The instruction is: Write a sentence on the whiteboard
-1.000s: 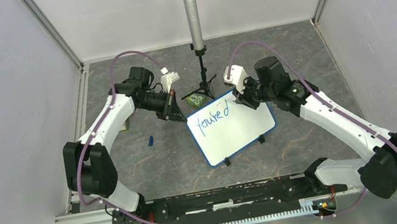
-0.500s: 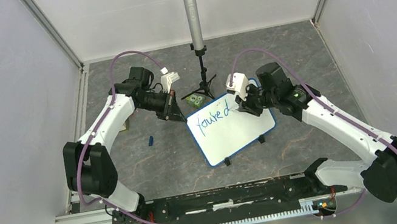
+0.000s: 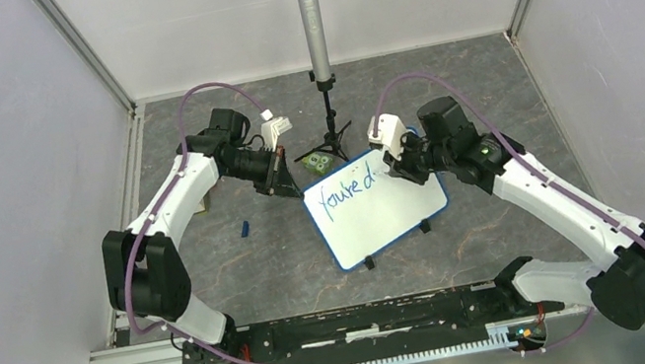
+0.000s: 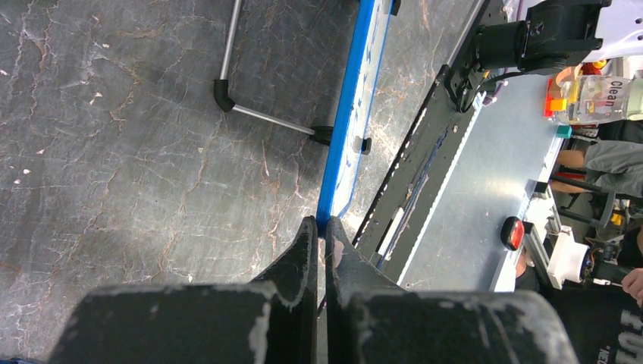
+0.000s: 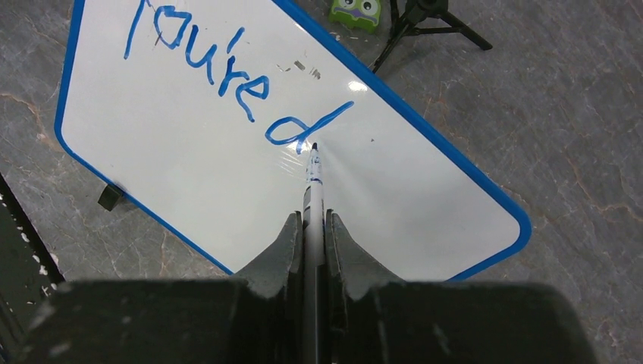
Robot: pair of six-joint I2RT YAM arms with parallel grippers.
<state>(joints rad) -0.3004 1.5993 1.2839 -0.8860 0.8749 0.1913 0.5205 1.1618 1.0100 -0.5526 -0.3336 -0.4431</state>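
The right gripper (image 5: 309, 220), clamped on the marker (image 5: 313, 182), is easing its tip off the just-finished "d" — the sentence (image 5: 227, 76) is reading "You're d" on the whiteboard (image 5: 425, 174), mid-table (image 3: 261, 253), with plenty left to write. The left gripper (image 4: 320, 227) is pinching the board's far-left corner.

Behind the small blue-edged white whiteboard (image 3: 375, 218), the black tripod of a tall grey microphone stand (image 3: 331, 130) and a small green block (image 3: 319, 160) crowd the far edge. The left gripper (image 4: 321, 225) pinches the board's far-left corner; the right gripper (image 5: 312, 220), clamping a thin marker (image 5: 313, 178), hangs over its far-right part. The grey marbled table (image 3: 265, 277) lies open on the near side; a small blue cap (image 3: 245, 228) lies to the left.
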